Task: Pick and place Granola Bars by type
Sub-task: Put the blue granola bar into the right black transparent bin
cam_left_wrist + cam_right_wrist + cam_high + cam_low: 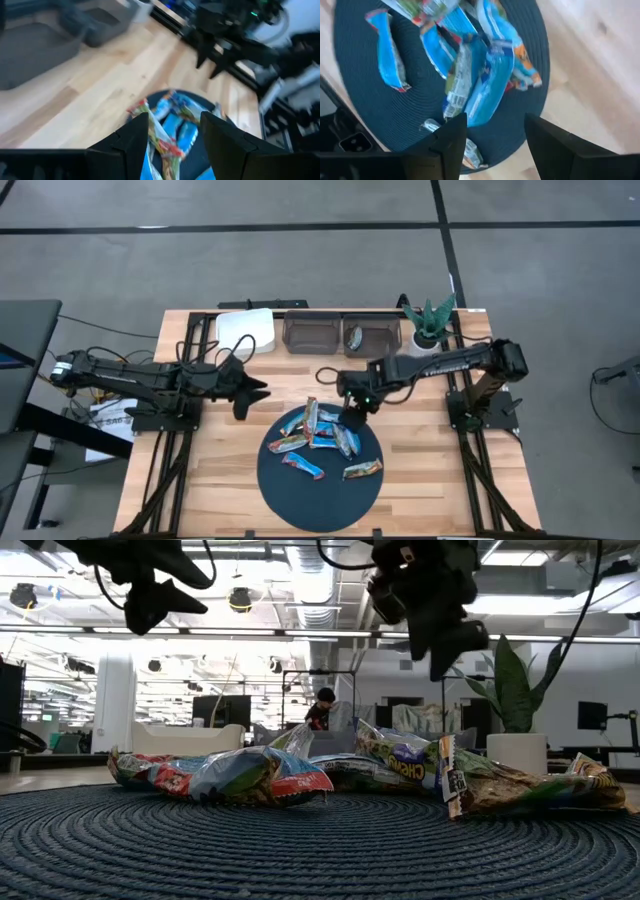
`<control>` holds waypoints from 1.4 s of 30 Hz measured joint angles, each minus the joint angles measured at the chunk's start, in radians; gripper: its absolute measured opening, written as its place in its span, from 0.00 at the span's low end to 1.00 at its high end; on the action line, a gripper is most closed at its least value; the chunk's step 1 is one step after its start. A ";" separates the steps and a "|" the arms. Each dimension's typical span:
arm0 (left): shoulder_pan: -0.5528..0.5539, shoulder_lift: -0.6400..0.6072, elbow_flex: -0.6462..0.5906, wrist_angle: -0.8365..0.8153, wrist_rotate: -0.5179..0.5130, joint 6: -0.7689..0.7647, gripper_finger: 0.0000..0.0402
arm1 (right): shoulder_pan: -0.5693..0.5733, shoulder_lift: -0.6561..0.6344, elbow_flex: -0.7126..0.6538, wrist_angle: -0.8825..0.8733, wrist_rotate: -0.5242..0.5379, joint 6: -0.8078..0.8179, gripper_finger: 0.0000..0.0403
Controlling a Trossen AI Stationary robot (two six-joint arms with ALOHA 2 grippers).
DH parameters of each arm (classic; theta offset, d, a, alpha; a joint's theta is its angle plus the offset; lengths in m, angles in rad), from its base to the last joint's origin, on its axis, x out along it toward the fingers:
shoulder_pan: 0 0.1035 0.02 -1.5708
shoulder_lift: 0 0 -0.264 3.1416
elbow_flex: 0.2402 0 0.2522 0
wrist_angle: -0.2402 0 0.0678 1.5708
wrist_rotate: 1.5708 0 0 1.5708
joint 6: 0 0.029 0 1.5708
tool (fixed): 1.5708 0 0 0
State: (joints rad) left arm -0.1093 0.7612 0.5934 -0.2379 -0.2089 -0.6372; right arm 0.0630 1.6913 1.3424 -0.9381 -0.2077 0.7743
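Several granola bars (318,432) in blue, red and tan foil lie heaped on the far part of a round dark blue woven mat (320,505). A blue bar (303,466) and a tan bar (362,470) lie apart nearer the mat's middle. My right gripper (352,418) hangs open above the heap's right side; the low view (450,650) shows it clear of the bars, and its wrist view (495,135) looks down on them (475,75). My left gripper (258,392) is open and empty, up in the air left of the mat, facing the heap (170,125).
At the table's far edge stand a white tray (247,330) and two dark bins (312,332); the right bin (378,332) holds one bar (355,337). A potted plant (430,320) stands at the far right. Bare wood lies left and right of the mat.
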 joint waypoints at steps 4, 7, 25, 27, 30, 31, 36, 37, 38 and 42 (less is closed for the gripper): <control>0.000 0.000 0.000 -0.001 0.073 0.068 0.43 | 0.050 0.000 -0.040 0.071 0.031 0.101 0.47; 0.000 0.000 0.000 -0.010 0.105 0.103 0.43 | 0.085 0.001 -0.075 0.144 0.046 0.176 0.46; 0.000 0.000 0.000 -0.042 0.125 0.114 0.43 | 0.124 0.193 -0.125 0.258 0.129 0.283 0.43; 0.000 0.000 0.000 -0.042 0.125 0.114 0.43 | 0.120 0.217 -0.124 0.262 0.128 0.283 0.42; 0.000 0.000 0.000 -0.042 0.125 0.114 0.43 | 0.119 0.228 -0.124 0.267 0.125 0.278 0.38; 0.000 0.000 0.000 -0.042 0.125 0.114 0.43 | 0.119 0.228 -0.124 0.273 0.125 0.275 0.36; 0.000 0.000 0.000 -0.042 0.125 0.113 0.43 | 0.116 0.204 -0.125 0.278 0.129 0.273 0.24; 0.000 0.000 0.000 -0.042 0.125 0.114 0.43 | 0.114 0.197 -0.125 0.279 0.129 0.272 0.22; 0.000 0.000 0.000 -0.042 0.125 0.114 0.43 | 0.112 0.191 -0.125 0.278 0.129 0.267 0.20; 0.000 0.000 0.000 -0.042 0.124 0.114 0.43 | 0.104 0.173 -0.125 0.274 0.131 0.264 0.14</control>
State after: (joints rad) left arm -0.1097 0.7612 0.5930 -0.2798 -0.0845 -0.5236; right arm 0.1675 1.8647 1.2179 -0.6640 -0.0769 1.0386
